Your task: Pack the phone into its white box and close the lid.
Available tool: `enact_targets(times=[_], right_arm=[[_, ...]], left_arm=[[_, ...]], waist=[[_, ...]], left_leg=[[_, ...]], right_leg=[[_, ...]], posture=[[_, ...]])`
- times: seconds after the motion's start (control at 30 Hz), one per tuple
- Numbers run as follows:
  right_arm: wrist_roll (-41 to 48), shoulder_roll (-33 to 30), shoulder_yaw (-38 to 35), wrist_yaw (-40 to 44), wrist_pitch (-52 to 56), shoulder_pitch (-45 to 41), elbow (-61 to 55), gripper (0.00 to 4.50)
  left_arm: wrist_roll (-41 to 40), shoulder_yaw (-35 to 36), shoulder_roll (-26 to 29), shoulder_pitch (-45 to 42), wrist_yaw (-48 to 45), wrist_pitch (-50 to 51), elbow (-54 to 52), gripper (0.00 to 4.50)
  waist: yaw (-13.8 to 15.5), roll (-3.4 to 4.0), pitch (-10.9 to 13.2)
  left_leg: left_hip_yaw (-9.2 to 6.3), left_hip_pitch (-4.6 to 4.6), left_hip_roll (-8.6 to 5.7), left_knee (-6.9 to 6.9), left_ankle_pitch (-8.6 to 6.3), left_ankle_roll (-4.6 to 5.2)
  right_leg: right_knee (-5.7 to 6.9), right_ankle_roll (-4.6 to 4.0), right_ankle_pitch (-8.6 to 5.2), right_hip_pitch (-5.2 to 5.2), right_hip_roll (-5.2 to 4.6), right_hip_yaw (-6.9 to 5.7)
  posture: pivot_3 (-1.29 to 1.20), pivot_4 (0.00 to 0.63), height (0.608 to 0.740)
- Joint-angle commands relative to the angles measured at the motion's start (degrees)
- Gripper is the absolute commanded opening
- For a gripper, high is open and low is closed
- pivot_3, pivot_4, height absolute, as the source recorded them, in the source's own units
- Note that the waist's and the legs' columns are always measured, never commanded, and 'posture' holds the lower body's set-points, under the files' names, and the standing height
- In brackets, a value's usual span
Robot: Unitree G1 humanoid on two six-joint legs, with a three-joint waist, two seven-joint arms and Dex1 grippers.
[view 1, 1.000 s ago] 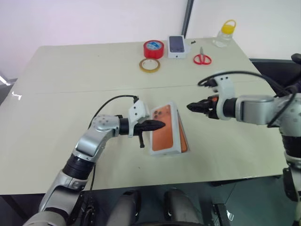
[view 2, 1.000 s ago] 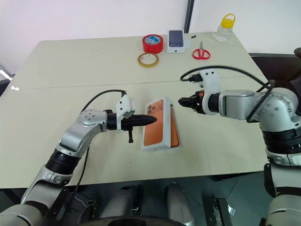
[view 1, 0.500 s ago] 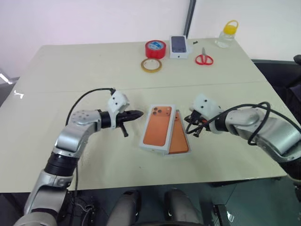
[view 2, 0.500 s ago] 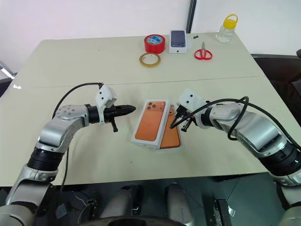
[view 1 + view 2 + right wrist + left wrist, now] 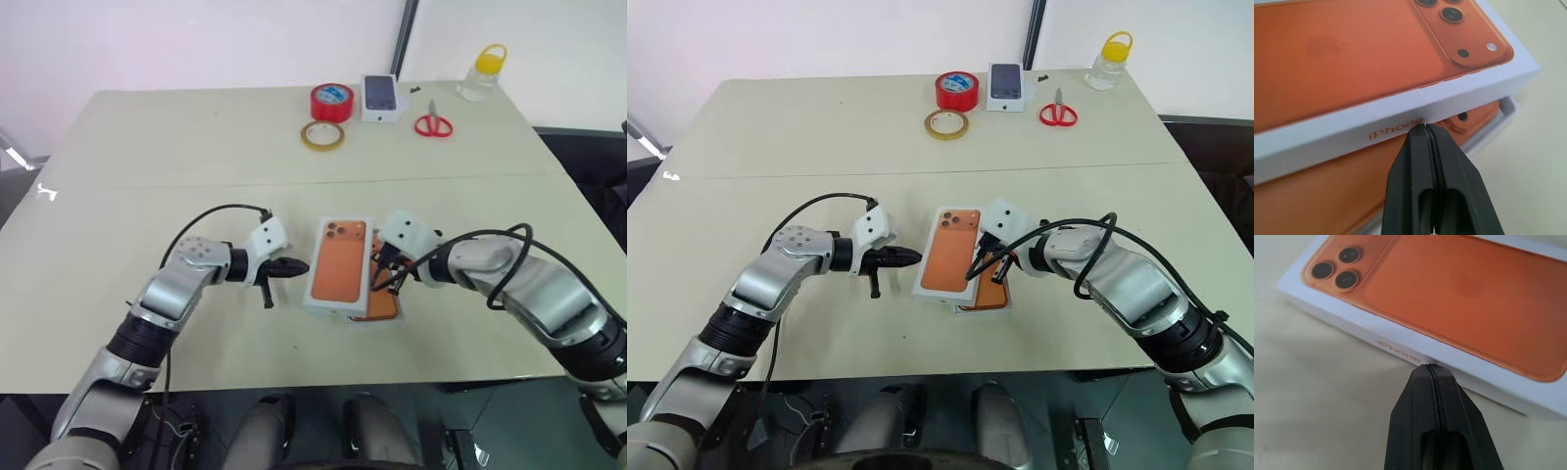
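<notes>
Plainly, the lid [image 5: 338, 264], white-walled cardboard with an orange phone printed on top, lies skewed over the box [image 5: 1506, 110] instead of seated. Under the lid, the phone [image 5: 1462, 117] lies in the box, 1 lens peeking out past the lid's edge.

The left gripper [image 5: 1430, 368] has its 2 fingers pressed together, tips touching one long wall of the lid. The right gripper [image 5: 1423, 128] is likewise closed, tips against the opposite long wall.

The lid looks light, stiff and smooth, so it should slide easily under a nudge. Its thin walls could dent under a hard poke. Pushing low on the 2 long walls, from both sides at once, seems the best way to square it. The phone is the heavy, fragile part and likely anchors the box.

The lid rests on a pale, matte table [image 5: 196, 147]. Well beyond the lid stand a red tape roll [image 5: 332, 101], a tape ring [image 5: 322, 135], a small white box [image 5: 381, 97], scissors [image 5: 432, 124] and a bottle [image 5: 483, 70], before a white wall.
</notes>
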Motion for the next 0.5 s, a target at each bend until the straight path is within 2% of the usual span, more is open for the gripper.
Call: enact_targets(times=[0.03,0.5], right_arm=[[-0.3,0.1,-2.6,1.9,0.1,-0.2,-3.6,0.02],[-2.5,-1.5,-4.6,6.8,1.2,2.5,-6.7,0.02]], left_arm=[[-2.4,0.1,-0.5,-0.9,-2.1,0.7,-4.5,0.00],[-1.8,-2.8,-3.2,0.5,-1.2,2.8,-8.0,0.00]], waist=[[0.0,0.00,0.0],[0.2,0.00,0.0]], left_leg=[[0.00,0.00,0.01,0.00,0.00,0.00],[0.00,0.00,-0.01,0.02,0.00,0.01]], right_leg=[[0.01,0.00,0.00,-0.01,0.00,0.00],[0.00,0.00,0.00,0.03,0.00,-0.01]], posture=[[0.00,0.150,0.740],[0.00,0.150,0.740]])
